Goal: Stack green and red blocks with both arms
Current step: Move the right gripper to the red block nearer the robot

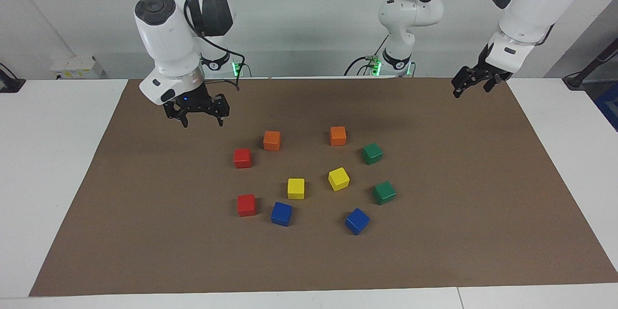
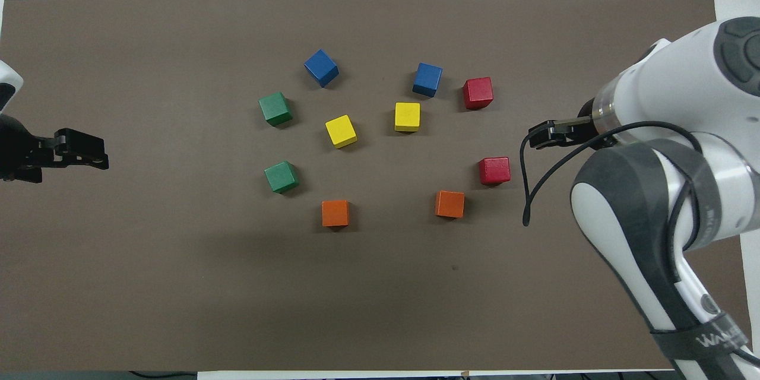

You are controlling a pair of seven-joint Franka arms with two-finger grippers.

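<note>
**Supervisor:** Where do you stand on the stack?

**Operator:** At the very start, I judge. Nothing is stacked. All four task cubes sit singly on the brown mat (image 1: 434, 260) that covers the desk (image 1: 48, 164). One red block (image 1: 242, 158) lies beside an orange cube (image 1: 272, 140); the other red block (image 1: 246, 204) lies farther from the robots, just beside a blue cube (image 1: 281, 214). Both are toward the right arm's end. The two green blocks (image 1: 372, 153) (image 1: 384, 192) lie toward the left arm's end.

**Supervisor:** And the end effectors?

**Operator:** My right end effector (image 1: 201, 122) hangs over bare mat near the nearer red block, fingers apart, holding nothing. My left end effector (image 1: 470, 86) waits over the mat near the middle of its short edge, also apart and empty.

**Supervisor:** So what remains?

**Operator:** Everything: each grasp, each lift, each placing. I expect the nearer red block is the first pick, but no contact is made yet.
</note>
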